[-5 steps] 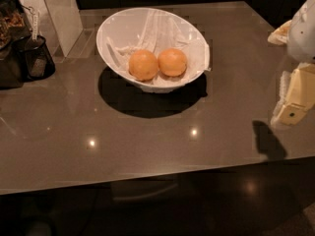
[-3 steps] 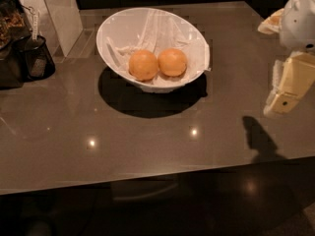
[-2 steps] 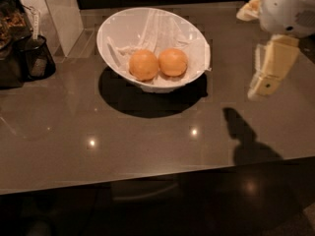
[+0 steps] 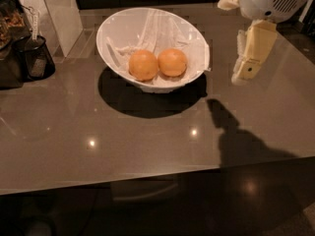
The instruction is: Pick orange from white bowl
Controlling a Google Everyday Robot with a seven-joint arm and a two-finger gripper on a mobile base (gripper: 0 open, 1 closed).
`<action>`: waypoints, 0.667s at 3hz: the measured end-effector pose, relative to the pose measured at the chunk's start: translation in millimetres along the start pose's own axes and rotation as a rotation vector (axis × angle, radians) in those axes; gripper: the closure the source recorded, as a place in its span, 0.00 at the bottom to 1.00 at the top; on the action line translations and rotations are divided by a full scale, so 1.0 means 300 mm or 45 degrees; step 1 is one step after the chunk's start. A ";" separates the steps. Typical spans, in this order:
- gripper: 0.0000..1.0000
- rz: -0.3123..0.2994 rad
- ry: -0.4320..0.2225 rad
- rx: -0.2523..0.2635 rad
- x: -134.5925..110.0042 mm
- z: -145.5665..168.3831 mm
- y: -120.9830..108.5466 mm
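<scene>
The white bowl (image 4: 110,31) stands on the grey table at the back centre, lined with crumpled white paper. Two oranges lie side by side in it. The orange (image 4: 172,62) is the right one, paler and flatter. Its rounder, deeper-orange twin (image 4: 143,65) touches it on the left. My gripper (image 4: 243,75) hangs above the table just right of the bowl's rim, pointing down and holding nothing that I can see. It is apart from the bowl and the fruit.
A black holder (image 4: 33,58) and dark clutter stand at the left edge, with a white panel (image 4: 59,9) leaning behind them. The arm's shadow falls on the glossy table (image 4: 147,141) at the front right. The table's front edge runs across the lower frame.
The gripper has moved left and farther back, from the table's right edge to just beside the bowl's right rim. The bowl and both oranges have not moved.
</scene>
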State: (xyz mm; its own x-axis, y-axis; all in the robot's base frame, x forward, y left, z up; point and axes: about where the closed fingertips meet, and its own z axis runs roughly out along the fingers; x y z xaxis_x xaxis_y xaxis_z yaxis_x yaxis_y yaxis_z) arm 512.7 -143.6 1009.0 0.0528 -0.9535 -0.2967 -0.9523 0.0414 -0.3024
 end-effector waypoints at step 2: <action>0.00 -0.034 -0.164 -0.082 -0.073 0.133 -0.159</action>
State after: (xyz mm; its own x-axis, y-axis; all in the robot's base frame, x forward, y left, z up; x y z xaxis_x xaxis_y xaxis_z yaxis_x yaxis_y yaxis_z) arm 568.9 -112.8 993.7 0.1126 -0.9076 -0.4045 -0.9672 -0.0068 -0.2539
